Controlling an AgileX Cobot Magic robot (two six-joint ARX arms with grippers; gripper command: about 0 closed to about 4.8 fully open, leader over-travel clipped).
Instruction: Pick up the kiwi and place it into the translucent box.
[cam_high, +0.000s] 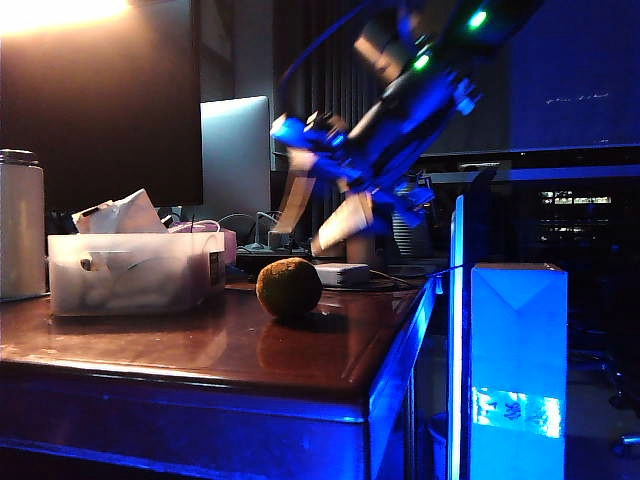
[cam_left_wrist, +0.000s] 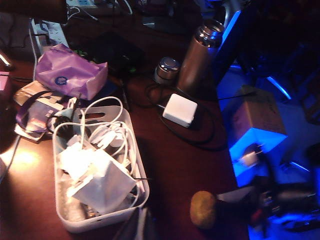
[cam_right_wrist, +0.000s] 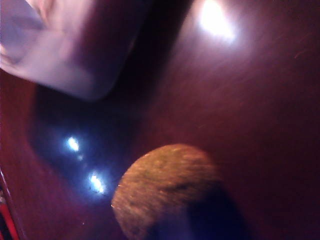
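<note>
Kiwi (cam_high: 289, 288) placement is not yet begun: in the exterior view the fruit rests on the dark polished table (cam_high: 200, 350), near the edge, apart from the translucent box (cam_high: 135, 272), which stands to the left of it with crumpled white paper showing above its rim. The right tool (cam_high: 340, 225) hangs above and slightly behind the kiwi on a blurred arm lit blue; its pale fingers appear parted and hold nothing, and no contact with the fruit is visible. The left tool does not appear in this view. In the left wrist view the box (cam_left_wrist: 140, 192) lies below the camera, filled with white cables and paper packets, and the kiwi (cam_left_wrist: 202, 209) sits on the table beside it, with the dark blurred right tool (cam_left_wrist: 240, 197) just beside the fruit; the left tool's own fingertips show at the bottom edge of the frame, closed on nothing. In the right wrist view the kiwi (cam_right_wrist: 167, 187) fills the near field, a corner of the box (cam_right_wrist: 75, 50) beyond it. Remaining steps, by judgement: grasp, lift, carry to the box, release.
</note>
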